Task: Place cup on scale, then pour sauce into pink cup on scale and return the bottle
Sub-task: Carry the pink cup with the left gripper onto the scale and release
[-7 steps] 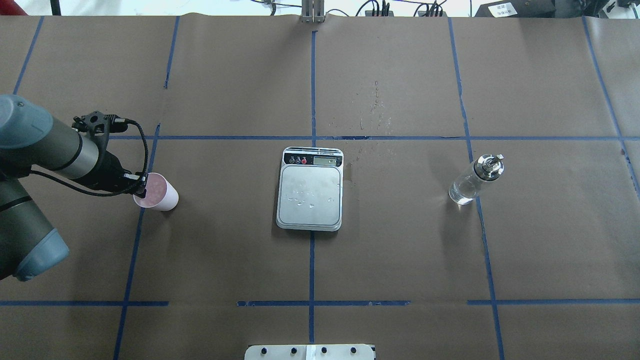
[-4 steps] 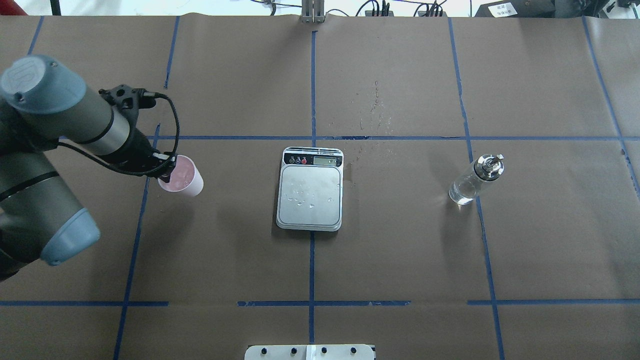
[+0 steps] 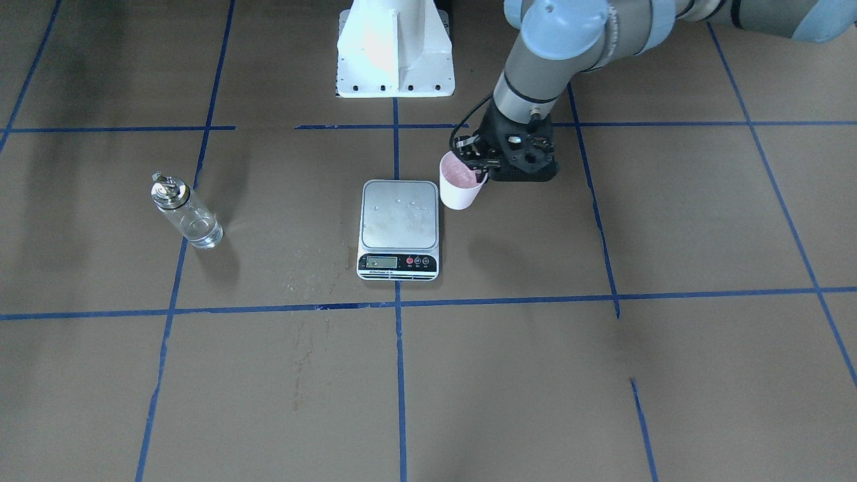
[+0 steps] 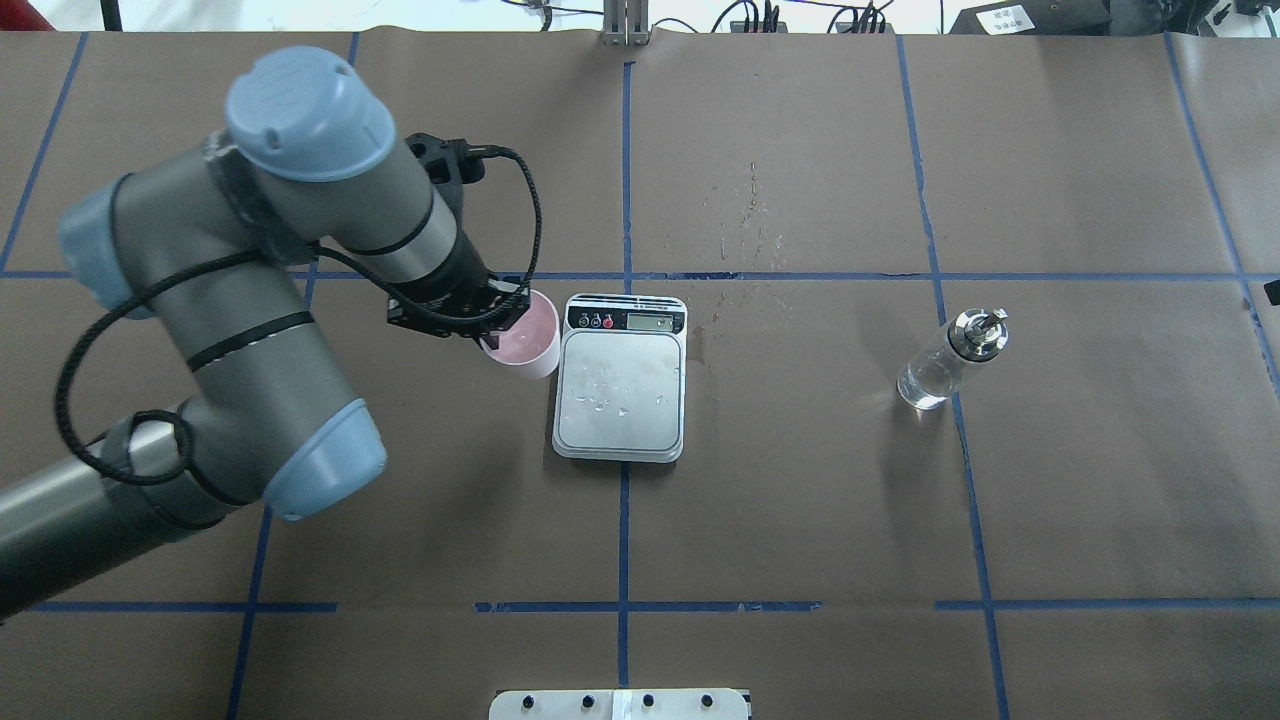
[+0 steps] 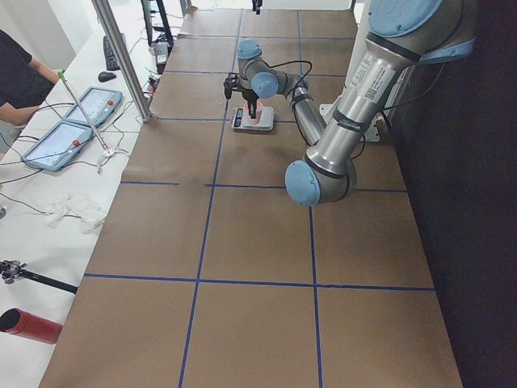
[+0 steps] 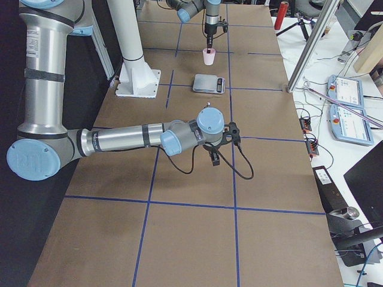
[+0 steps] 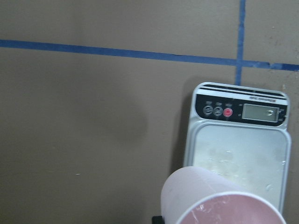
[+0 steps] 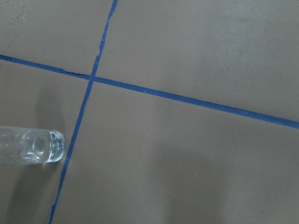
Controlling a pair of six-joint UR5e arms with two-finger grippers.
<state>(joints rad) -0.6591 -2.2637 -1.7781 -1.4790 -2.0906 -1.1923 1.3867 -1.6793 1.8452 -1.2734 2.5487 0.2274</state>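
My left gripper (image 4: 497, 322) is shut on the near rim of the pink cup (image 4: 527, 340) and holds it upright just off the left edge of the scale (image 4: 620, 405). The front view shows the cup (image 3: 460, 186) beside the scale's platform (image 3: 399, 213), not on it. The left wrist view shows the cup (image 7: 219, 200) in front of the scale (image 7: 239, 149). The glass bottle (image 4: 948, 362) with its silver cap stands upright far to the right; it also shows in the right wrist view (image 8: 32, 145). My right gripper (image 6: 214, 156) hangs near the bottle; I cannot tell whether it is open or shut.
Water droplets lie on the scale's platform and on the brown paper behind it (image 4: 745, 225). The white robot base plate (image 3: 395, 47) stands at the robot's side. Blue tape lines cross the table. Operator tablets (image 5: 73, 121) lie beyond the far edge.
My left arm has swung right, carrying the pink cup from the far left of the table to just beside the scale's left edge. The bottle and scale have not moved.
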